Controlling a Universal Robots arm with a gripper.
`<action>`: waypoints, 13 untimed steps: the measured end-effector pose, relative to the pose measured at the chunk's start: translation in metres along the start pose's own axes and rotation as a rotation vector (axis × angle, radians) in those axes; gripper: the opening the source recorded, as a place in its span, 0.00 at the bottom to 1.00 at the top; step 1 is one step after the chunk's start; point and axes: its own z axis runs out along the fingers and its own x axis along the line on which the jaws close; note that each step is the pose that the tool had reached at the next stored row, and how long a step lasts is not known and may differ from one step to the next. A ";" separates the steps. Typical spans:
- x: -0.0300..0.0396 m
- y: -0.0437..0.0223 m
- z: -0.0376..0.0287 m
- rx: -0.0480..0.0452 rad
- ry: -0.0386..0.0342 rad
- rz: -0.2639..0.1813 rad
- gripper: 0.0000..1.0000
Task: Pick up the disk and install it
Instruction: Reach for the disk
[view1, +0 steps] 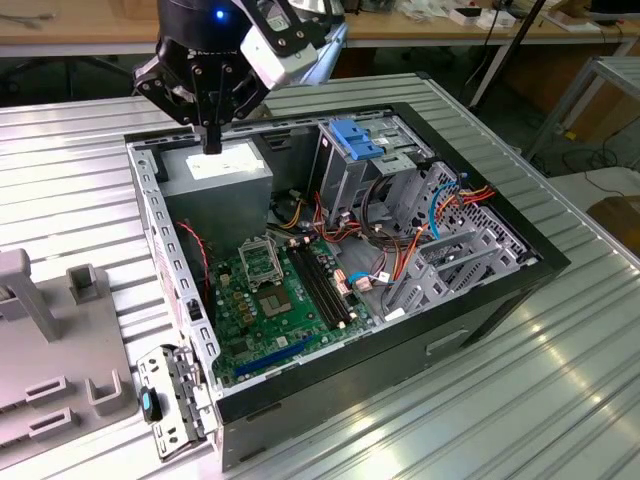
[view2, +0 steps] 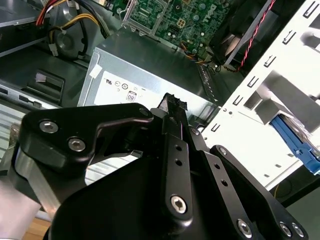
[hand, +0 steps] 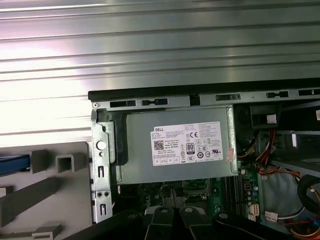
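- End effector (view1: 211, 138) is hanging in the upper left of the exterior view, over the power supply (view1: 220, 175) at the back corner of the open PC case (view1: 540, 262). Its fingers are sitting together w/ nothing between them, and the second wrist view (view2: 173, 106) is showing the same.
- Disk isn't in hand. A blue-railed piece is lying in the grey fixture (hand: 60, 185) just outside the case wall, seen in both wrist views (hand: 12, 165) (view2: 296, 145). Prob. that's the disk, but most of it is cut off, so can't be sure.
- Fixture is also showing at the exterior view's left (view1: 60, 340), on the ribbed metal bench (view1: 500, 400).
- Blue bracket (view1: 355, 138) atop the grey drive cage (view1: 345, 185) is sitting fixed inside the case. It's not the pick target.
- Judgement: work is standing at the approach stage, w/ pick-up not yet done.
- Doing it well, imo:
  - keeping height while crossing the perforated case wall (view1: 165, 230), so fingers aren't clipping the rim
  - spreading fingers before descent
  - squaring them to the disk's long rails
  - gripping mid-length so it's hanging level
  - staying clear of the fixture posts
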 end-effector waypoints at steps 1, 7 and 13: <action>0.0007 0.0000 0.0000 0.0000 0.0000 0.000 0.11; 0.0040 -0.0003 -0.0001 -0.0001 0.0000 0.000 0.11; 0.0076 -0.0006 -0.0002 0.0000 0.0001 0.000 0.11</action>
